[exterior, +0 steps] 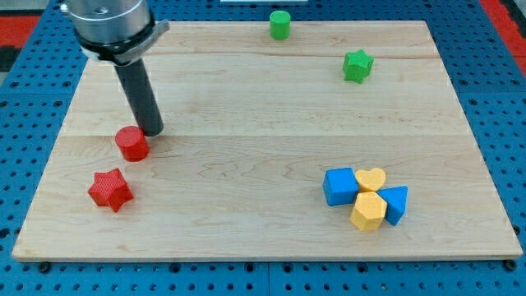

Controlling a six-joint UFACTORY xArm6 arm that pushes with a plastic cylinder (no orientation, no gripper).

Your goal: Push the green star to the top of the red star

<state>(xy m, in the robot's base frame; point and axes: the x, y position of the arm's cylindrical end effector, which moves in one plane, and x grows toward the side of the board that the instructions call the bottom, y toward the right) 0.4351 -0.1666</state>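
Observation:
The green star lies at the view's upper right on the wooden board. The red star lies at the view's lower left. My tip stands at the left of the board, just above and right of a red cylinder and close to it or touching it. My tip is above and right of the red star and far to the left of the green star.
A green cylinder stands at the board's top edge. At the lower right a blue cube, a yellow heart, a yellow hexagon block and a blue triangle block sit clustered together.

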